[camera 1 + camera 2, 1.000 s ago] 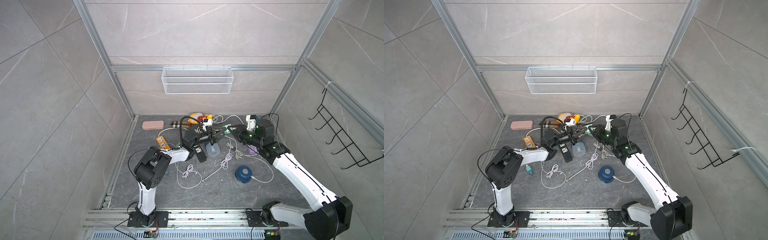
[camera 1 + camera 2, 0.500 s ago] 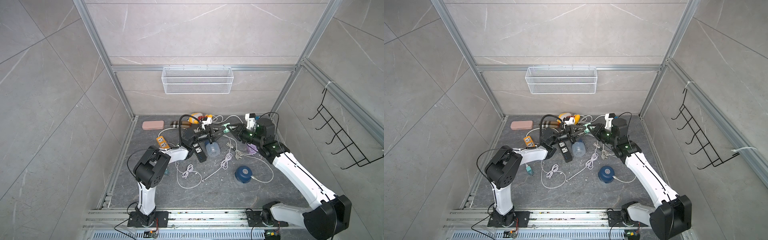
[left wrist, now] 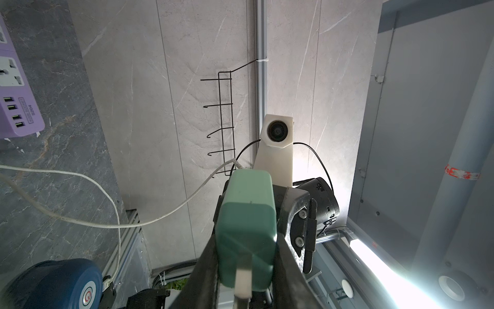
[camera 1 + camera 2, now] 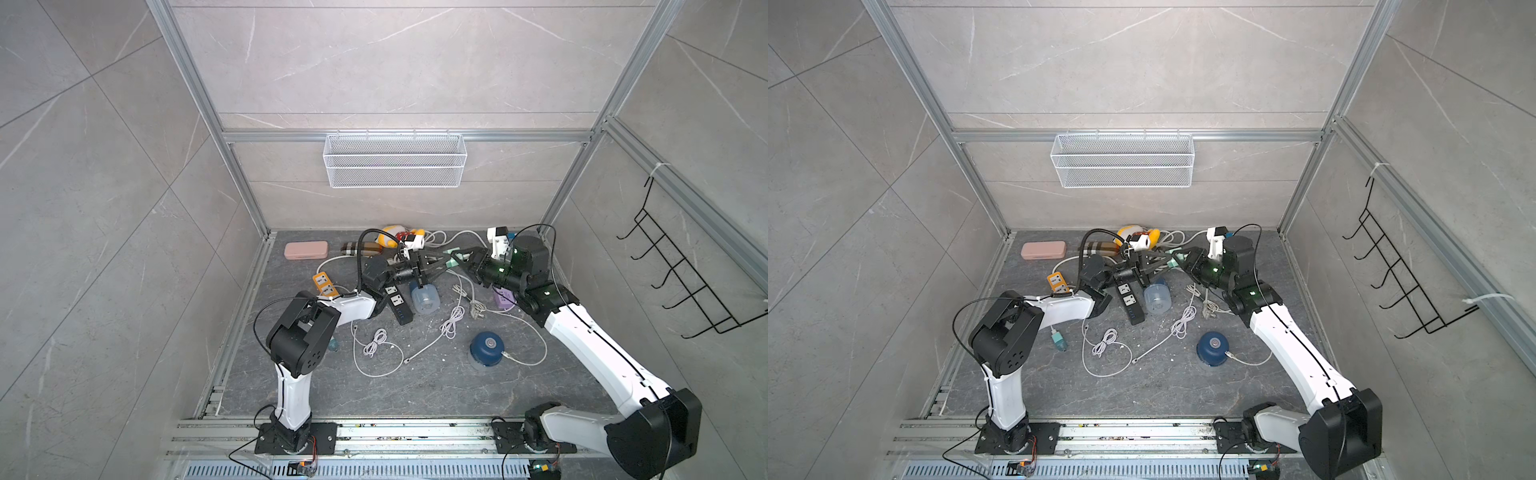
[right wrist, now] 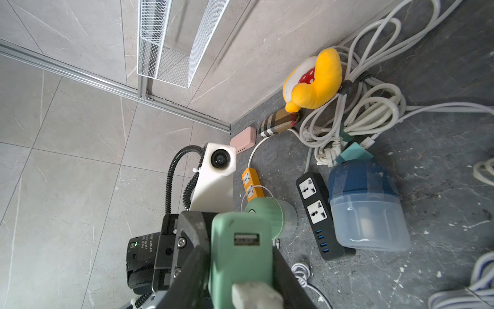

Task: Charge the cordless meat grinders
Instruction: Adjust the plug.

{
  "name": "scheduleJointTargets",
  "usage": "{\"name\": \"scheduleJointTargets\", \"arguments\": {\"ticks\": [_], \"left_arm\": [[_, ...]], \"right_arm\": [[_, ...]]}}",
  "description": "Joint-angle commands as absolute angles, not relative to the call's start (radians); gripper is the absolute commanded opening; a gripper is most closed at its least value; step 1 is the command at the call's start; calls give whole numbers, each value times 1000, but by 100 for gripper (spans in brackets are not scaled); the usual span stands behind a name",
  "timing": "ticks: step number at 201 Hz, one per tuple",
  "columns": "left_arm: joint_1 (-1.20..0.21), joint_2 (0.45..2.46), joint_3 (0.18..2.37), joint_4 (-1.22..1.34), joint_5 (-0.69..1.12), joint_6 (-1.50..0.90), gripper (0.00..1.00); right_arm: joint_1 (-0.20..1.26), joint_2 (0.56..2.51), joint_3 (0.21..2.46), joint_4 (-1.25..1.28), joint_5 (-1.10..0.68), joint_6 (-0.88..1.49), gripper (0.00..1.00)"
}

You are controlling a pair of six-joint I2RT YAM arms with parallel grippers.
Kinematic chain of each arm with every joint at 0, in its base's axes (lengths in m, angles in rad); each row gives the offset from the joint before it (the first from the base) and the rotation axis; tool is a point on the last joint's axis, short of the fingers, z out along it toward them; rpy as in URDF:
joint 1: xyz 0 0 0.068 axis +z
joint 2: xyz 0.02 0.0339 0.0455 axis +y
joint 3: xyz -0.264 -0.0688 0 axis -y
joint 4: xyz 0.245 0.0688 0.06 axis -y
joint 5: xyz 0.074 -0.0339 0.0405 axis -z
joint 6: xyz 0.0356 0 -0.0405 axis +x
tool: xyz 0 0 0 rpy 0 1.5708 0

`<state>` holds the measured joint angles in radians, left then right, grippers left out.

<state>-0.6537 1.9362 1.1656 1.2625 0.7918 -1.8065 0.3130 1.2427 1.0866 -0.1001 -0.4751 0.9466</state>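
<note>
- The left gripper (image 3: 246,248) pinches a green plug adapter (image 3: 246,214). Its fingers (image 3: 203,270) press flat against both sides of the block, which is held above the floor (image 4: 415,390) at the far middle.
- The right gripper (image 5: 238,256) faces it head-on from the right. Its jaws flank the adapter's USB-port end, and a pale USB plug (image 5: 254,294) sits between them — I cannot tell whether they grip anything.
- 1 dark blue grinder (image 4: 424,296) lies tipped on its side on the floor. It is just near of the 2 gripper tips and lower than them, with the black power strip (image 4: 397,301) just beside it on the left.
- The 2nd dark blue grinder (image 4: 486,347) stands upright at the near right, well apart from both grippers. A white cable (image 4: 519,360) is plugged into its side.
- The mint green grinder (image 5: 270,214) stands upright below the left arm's wrist, between the orange power strip (image 5: 251,184) and the black one — it shows only in the right wrist view.
</note>
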Motion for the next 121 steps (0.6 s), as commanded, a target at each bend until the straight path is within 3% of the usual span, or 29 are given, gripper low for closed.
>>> {"name": "scheduleJointTargets", "arguments": {"ticks": [1,18,84,92,105,121], "left_arm": [[-680,1906,1215,1293,840,-1809,0],[-680,1904,1213,1292,844,-1809,0],[-678,1914,1221,1299,838,-1824,0],[-677,1913,1221,1299,836,-1828,16],[-671,1909,1213,1296,829,-1833,60],[-650,1885,1176,1277,808,-1826,98]], "right_arm": [[341,1262,1085,-67,-578,936,40],[342,1264,1080,-49,-584,945,39],[341,1275,1074,-31,-634,937,11],[341,1272,1078,-48,-634,924,8],[341,1269,1092,-97,-621,888,3],[338,1263,1143,-225,-557,801,0]]}}
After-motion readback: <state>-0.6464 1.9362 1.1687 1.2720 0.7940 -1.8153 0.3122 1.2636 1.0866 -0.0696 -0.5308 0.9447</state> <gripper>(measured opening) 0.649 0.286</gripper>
